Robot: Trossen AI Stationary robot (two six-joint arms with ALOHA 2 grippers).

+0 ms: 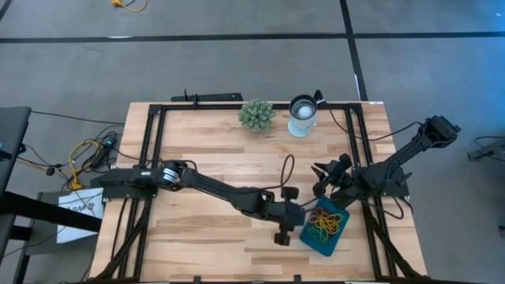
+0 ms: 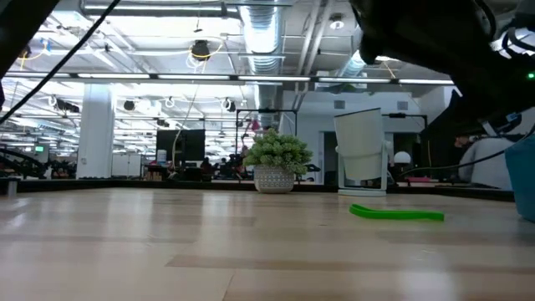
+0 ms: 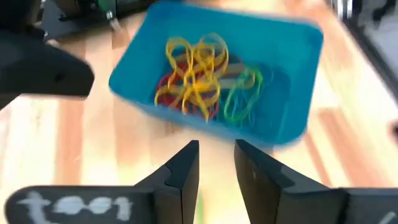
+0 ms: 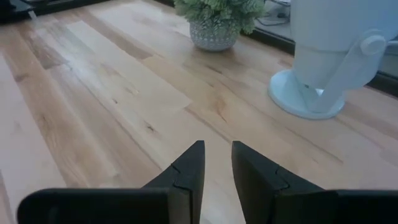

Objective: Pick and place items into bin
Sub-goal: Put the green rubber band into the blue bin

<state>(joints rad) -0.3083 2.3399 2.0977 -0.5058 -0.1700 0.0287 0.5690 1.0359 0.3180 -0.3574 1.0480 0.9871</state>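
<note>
Wood tabletop (image 1: 205,150), tray (image 1: 327,238) near its front right. Rubber bands (image 3: 199,78) piled inside; one green band (image 2: 397,214) looks stray. My left gripper (image 3: 216,163) just beside tray, fingers slightly apart, empty. Right gripper (image 4: 216,163) waits behind tray, fingers slightly apart.

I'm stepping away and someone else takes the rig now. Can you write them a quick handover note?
Left claw: open, empty, just beside the teal bin.
Right claw: slightly open, empty, over bare table facing the plant and the white cup.
Done: a tangle of rubber bands lies in the bin.
Left: one green band on the table.
</note>
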